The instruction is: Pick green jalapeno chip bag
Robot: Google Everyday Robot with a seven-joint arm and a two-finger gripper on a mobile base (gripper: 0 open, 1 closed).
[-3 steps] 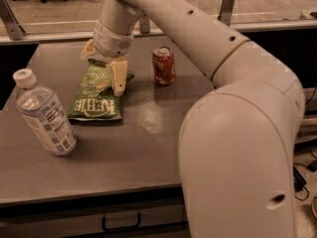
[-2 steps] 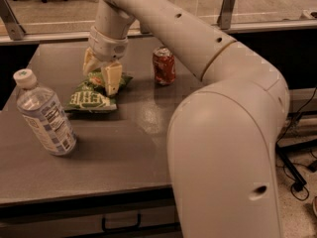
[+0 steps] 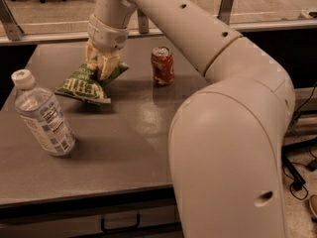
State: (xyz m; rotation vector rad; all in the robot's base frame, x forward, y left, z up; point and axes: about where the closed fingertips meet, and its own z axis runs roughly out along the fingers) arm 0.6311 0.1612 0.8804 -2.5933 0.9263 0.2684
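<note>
The green jalapeno chip bag [image 3: 83,84], crumpled green foil with white "KETTLE" lettering, is at the back left of the grey table [image 3: 124,148]. My gripper [image 3: 101,67] comes down from above and is shut on the bag's upper right end. The bag hangs tilted from the fingers [image 3: 106,66], its lower left end low over the tabletop. Part of the bag's top is hidden behind the fingers.
A red soda can [image 3: 162,65] stands upright to the right of the bag. A clear plastic water bottle [image 3: 42,114] stands at the left front. My big white arm [image 3: 223,113] fills the right side. A drawer handle [image 3: 121,225] shows below the table's front edge.
The gripper has closed on the bag's upper end and raised it, so the bag now hangs tilted instead of lying flat. The can and bottle have not moved.
</note>
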